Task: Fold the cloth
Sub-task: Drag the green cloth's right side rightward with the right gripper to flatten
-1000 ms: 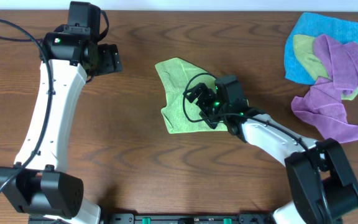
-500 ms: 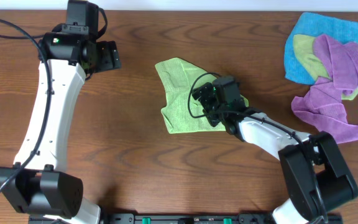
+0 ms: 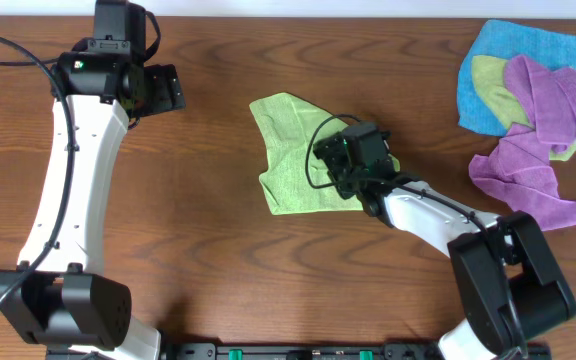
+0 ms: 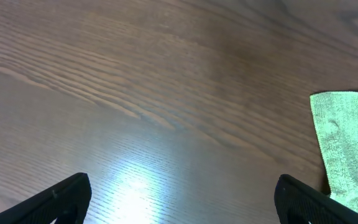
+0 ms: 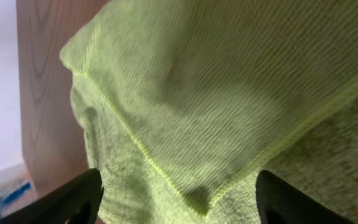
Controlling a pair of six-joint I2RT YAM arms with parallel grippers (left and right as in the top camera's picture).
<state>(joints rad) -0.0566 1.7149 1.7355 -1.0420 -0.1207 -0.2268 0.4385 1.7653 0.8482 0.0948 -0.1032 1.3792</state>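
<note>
Since a second ago the left arm (image 3: 68,170) has barely moved its wrist, just slightly outward, away from the cloth (image 3: 290,150), while the right arm (image 3: 418,205) has edged its wrist leftward over the cloth's right side. The cloth itself keeps the same outline.

From overhead, the cloth lies mid-surface (image 3: 208,230), rumpled, its long axis running from the far left corner down toward the near edge. The right wrist sits over its right border, touching or just above it. The left jaws hang well apart from it, at the far left. The right arm is plainly the nearer.

At the left wrist, the jaws stand wide with only bare wood between them. A strip of the cloth (image 4: 347,143) shows at the right edge of the view, so it lies off to that side.

At the right wrist, the cloth (image 5: 216,93) fills the view, a hemmed corner flap pointing down between the two tips. The jaws look wide and not pinched on it. I judge the next grip turns on closing over that flap, straight ahead.
</note>
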